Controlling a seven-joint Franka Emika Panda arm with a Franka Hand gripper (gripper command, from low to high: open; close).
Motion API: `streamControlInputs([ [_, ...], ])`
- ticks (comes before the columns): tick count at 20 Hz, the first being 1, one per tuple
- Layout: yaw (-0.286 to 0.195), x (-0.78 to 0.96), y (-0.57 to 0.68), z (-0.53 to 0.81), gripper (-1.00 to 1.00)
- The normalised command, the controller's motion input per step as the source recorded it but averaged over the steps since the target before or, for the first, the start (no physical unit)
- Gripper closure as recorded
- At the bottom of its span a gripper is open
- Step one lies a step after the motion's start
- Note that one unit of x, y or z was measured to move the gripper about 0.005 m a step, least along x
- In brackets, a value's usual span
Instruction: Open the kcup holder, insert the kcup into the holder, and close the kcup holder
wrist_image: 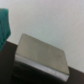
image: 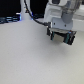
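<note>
From my remote seat, the wrist view gives me the nearest look: a grey, flat-topped block (wrist_image: 41, 56) with a lighter, shiny front edge fills the lower half, dark shadow to one side of it, and a pale surface (wrist_image: 55, 17) behind. A teal-green patch (wrist_image: 4, 22) sits at the edge of that picture; it is part of a gripper finger. Gripper fingers show there.

In the exterior view, the white table (image: 30, 57) spreads across the foreground. Further back, towards the exterior view's right, the white arm (image: 61, 10) hangs with its gripper, a dark boxy shape with a lighter panel, directly under the wrist. The gripper (image: 60, 30) hangs above the white table; whether its jaws are wide or narrow I cannot tell. A black cable (image: 31, 15) loops behind. Farthest back on the exterior view's left lie dark bluish objects (image: 10, 20).

I cannot make out the kcup, and no writing or brand is legible.
</note>
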Motion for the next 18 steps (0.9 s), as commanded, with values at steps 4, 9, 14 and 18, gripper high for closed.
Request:
streamControlInputs([
  [4, 0.168, -0.26, 0.31, -0.08, -1.0],
  [9, 0.147, -0.24, 0.47, 0.01, -1.0],
  [14, 0.113, -0.33, 0.56, 0.04, -1.0],
  [18, 0.083, -0.51, 0.6, 0.06, -1.0],
])
